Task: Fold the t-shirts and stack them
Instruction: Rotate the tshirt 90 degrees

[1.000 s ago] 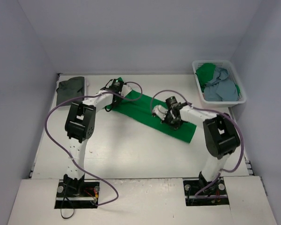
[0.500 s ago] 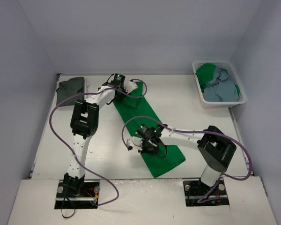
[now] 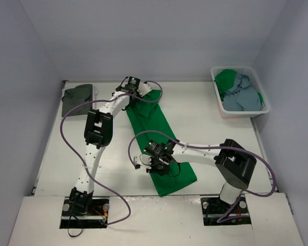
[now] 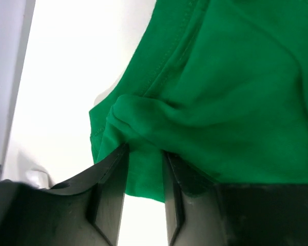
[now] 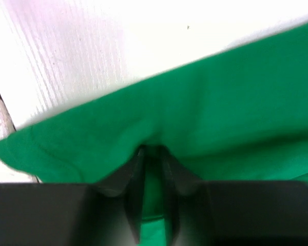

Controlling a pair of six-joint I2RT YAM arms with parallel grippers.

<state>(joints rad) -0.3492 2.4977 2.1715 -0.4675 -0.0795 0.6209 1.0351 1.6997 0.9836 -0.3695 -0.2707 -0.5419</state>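
**Position of the work piece.** The green t-shirt [image 3: 153, 120] is lying on the bench [image 3: 215, 143] as a long narrow band (apparently already doubled lengthwise). It is running diagonally from the far middle towards the near edge.

**Gripper state.**
- The far end is being held by the left gripper [image 4: 143, 154]. A bunched ridge of cloth beside a stitched hem is being pinched between its fingers.
- The near end is being held by the right gripper [image 5: 153, 154]. Its fingers are being pressed almost together on a thin fold of the same cloth, not far from a corner of the band.

**Handling characteristics (judged).**
- The cloth is being treated as light, soft and limp, so no shape is expected to be kept between the two holds. Any lifted span is likely to sag and drape.
- The layers are thin and may slide over one another. Hold is therefore best taken at the ends or corners, through every layer at once.
- A hold at a hem is preferred, since the stitching adds thickness there.

**Other items.**
- A dark grey shirt [image 3: 76, 97] is lying at the far left corner, well apart from the band.
- The laundry basket [image 3: 245, 111] is standing at the far right, with a blue-grey shirt [image 3: 244, 97] and further green cloth inside.
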